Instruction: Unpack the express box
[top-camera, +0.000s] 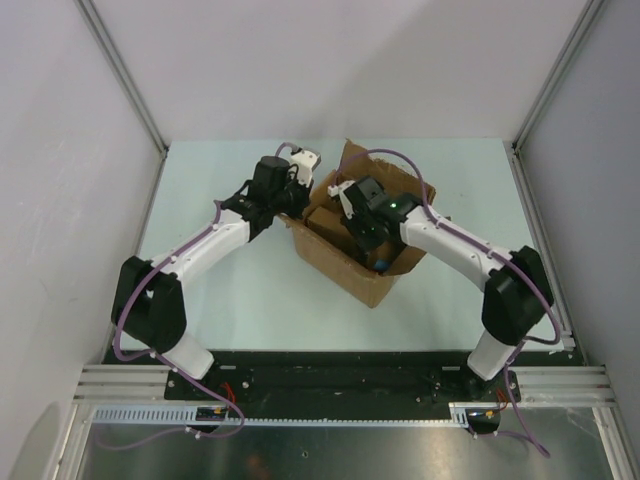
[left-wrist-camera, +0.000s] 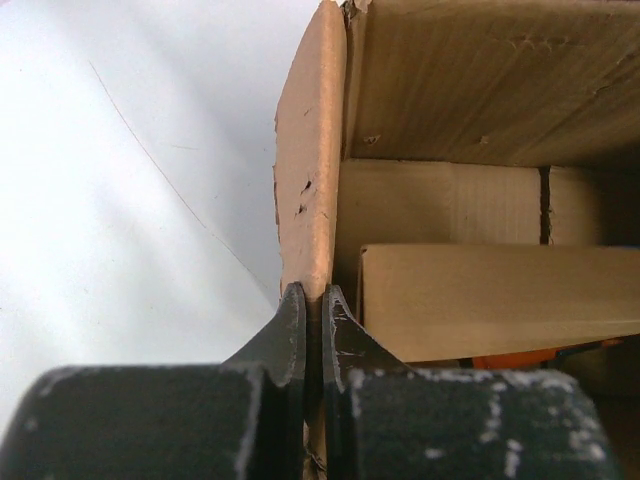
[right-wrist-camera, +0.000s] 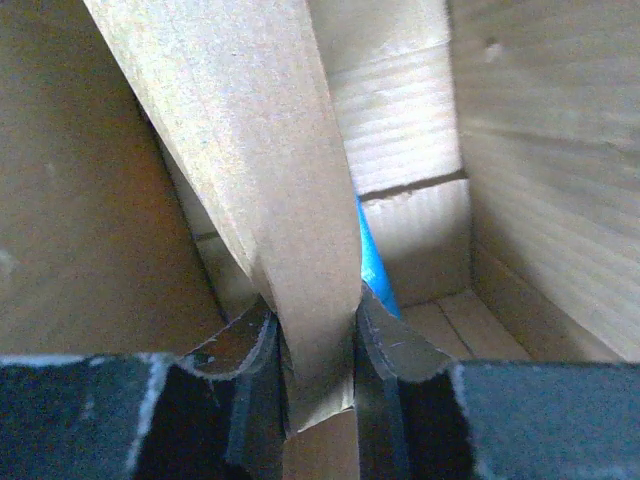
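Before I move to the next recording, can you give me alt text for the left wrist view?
The left gripper is pinched shut on a panel edge of a brown corrugated cardboard box, seen edge-on. Right of that panel, inside the box, are a plain cardboard piece and an orange sliver; left is the pale table.
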